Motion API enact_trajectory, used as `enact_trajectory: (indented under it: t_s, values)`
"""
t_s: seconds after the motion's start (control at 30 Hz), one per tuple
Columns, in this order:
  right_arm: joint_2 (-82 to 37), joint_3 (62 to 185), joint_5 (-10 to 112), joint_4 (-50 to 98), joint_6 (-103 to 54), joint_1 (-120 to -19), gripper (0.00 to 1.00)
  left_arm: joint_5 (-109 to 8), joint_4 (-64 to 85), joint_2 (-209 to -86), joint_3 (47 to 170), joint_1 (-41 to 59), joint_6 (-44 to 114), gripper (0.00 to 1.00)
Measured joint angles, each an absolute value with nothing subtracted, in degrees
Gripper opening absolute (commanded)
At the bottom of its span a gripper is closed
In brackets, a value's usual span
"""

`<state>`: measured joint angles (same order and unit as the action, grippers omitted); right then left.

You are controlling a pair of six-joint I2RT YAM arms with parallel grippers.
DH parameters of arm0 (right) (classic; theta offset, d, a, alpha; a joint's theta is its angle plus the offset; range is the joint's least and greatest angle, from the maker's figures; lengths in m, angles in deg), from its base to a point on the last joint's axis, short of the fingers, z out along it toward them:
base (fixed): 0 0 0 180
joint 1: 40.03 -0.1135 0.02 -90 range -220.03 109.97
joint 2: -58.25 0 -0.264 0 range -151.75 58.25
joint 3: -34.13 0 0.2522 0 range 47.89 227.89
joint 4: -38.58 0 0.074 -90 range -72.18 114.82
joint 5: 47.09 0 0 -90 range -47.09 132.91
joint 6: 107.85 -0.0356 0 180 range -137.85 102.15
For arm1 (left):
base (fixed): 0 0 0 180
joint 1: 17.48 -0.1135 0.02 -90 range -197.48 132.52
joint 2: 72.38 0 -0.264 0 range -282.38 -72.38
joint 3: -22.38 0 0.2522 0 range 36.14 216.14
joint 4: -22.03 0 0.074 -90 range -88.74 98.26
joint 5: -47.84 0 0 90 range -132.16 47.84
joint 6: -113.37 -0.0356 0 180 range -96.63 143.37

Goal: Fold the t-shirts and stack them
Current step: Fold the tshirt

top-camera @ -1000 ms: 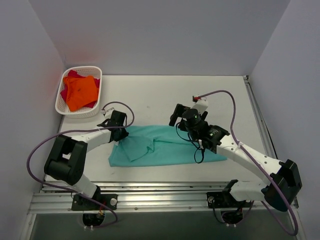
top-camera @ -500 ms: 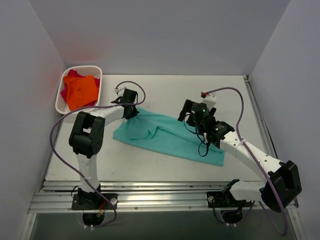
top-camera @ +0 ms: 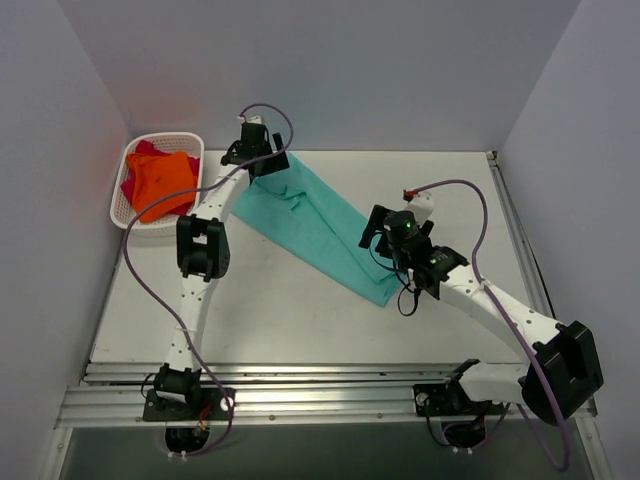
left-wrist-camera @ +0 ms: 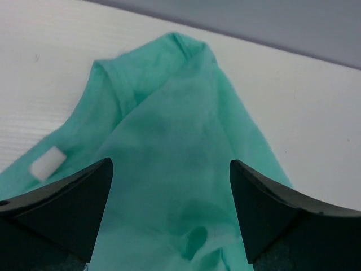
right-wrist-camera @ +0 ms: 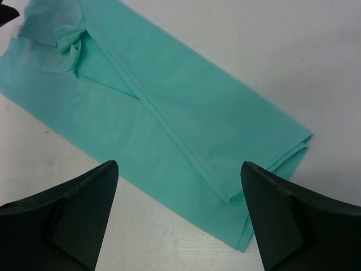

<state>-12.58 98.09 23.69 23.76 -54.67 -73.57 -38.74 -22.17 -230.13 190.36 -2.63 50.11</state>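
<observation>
A teal-green t-shirt, folded into a long strip, lies diagonally on the table from far left to near right. Above its far, collar end hovers my left gripper, open; in the left wrist view the teal cloth lies loose under the wide jaws. My right gripper is open too, well above the strip's near right end, with nothing between its fingers. The orange t-shirt and the magenta-red one sit in the basket.
The white lattice basket stands at the far left by the side wall. The back wall rises just behind the left gripper. A metal rail runs along the table's near edge.
The left arm swept from the near left to the far back, dragging the teal shirt's end so the strip now lies diagonally, then opened its jaws. The right gripper shifted slightly right.
</observation>
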Motion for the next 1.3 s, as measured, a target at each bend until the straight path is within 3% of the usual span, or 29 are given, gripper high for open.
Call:
enact_trajectory:
  t_s: [0.13, 0.27, 0.5, 0.67, 0.7, 0.9, 1.3]
  values:
    - [-12.3, 97.3, 23.6, 23.7, -54.6, -73.4, 0.86, -38.3, -17.2, -212.9, 163.3, -2.5, 48.5, 0.94]
    - [-11.9, 97.2, 23.7, 24.1, -54.6, -73.3, 0.86, -37.7, -14.4, -200.3, 152.4, -2.7, 47.7, 0.94]
    - [-11.3, 97.0, 23.7, 24.9, -54.6, -73.3, 0.86, -37.4, -7.5, -194.8, 152.9, -4.7, 47.0, 0.97]
    - [-10.4, 96.8, 23.7, 24.9, -54.6, -73.3, 0.86, -37.6, -7.5, -206.9, 161.8, -5.3, 48.4, 1.00]
    - [-10.2, 96.7, 23.6, 24.9, -54.6, -73.3, 0.86, -37.8, -7.8, -210.1, 164.0, -5.4, 48.8, 0.94]
    - [-10.0, 96.6, 23.4, 25.0, -54.1, -73.3, 0.86, -40.1, -12.4, -224.4, 172.0, -6.0, 50.3, 0.92]
    - [-11.2, 96.5, 23.2, 25.7, -53.7, -72.8, 0.86, -42.3, -11.0, -224.7, 171.9, -6.9, 52.0, 0.91]
